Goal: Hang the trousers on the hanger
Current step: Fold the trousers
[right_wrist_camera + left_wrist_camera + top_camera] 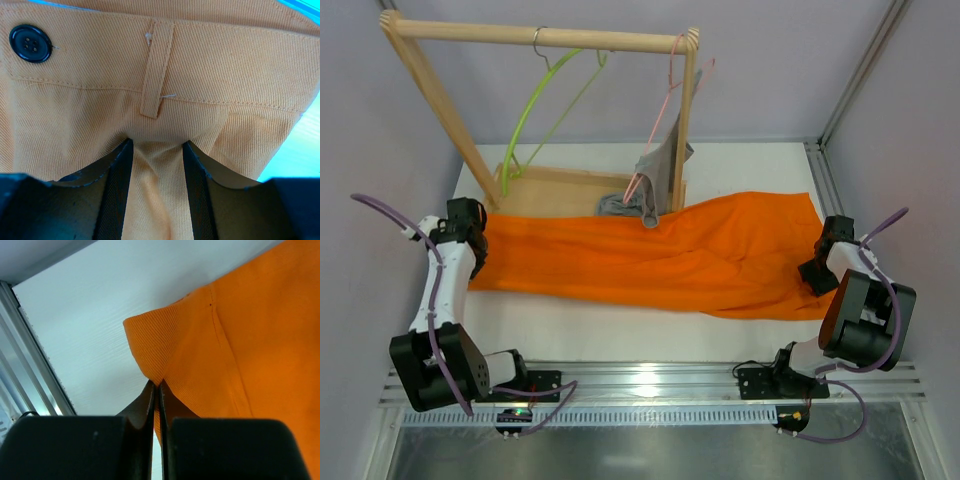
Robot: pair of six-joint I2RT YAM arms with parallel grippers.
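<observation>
Hem corner of the trousers (235, 340) sits pinched tight in the left gripper (156, 386) at the left edge; at the right edge the right gripper (157, 150) is part open over the cloth just below the waistband, which only the wrist views show. Their long axis runs edge to edge. Beyond, toward the far left corner, the hanger (525, 115) hangs from the rack (540, 37), nearer the left arm
</observation>
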